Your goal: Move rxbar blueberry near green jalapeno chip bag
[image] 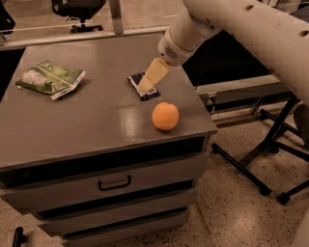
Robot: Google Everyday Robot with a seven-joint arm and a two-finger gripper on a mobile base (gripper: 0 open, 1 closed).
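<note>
The rxbar blueberry [137, 80] is a small dark navy bar lying flat near the middle right of the grey cabinet top [96, 120]. My gripper [146, 85], with pale cream fingers, hangs right over the bar and hides part of it. The green jalapeno chip bag [49, 78] is a wrinkly green and white bag lying at the far left of the top, well apart from the bar.
An orange [165, 116] sits near the front right edge of the cabinet top, just in front of the bar. The cabinet has drawers [114, 183] below. Black stand legs [263, 159] spread over the floor at right. An office chair [79, 12] stands behind.
</note>
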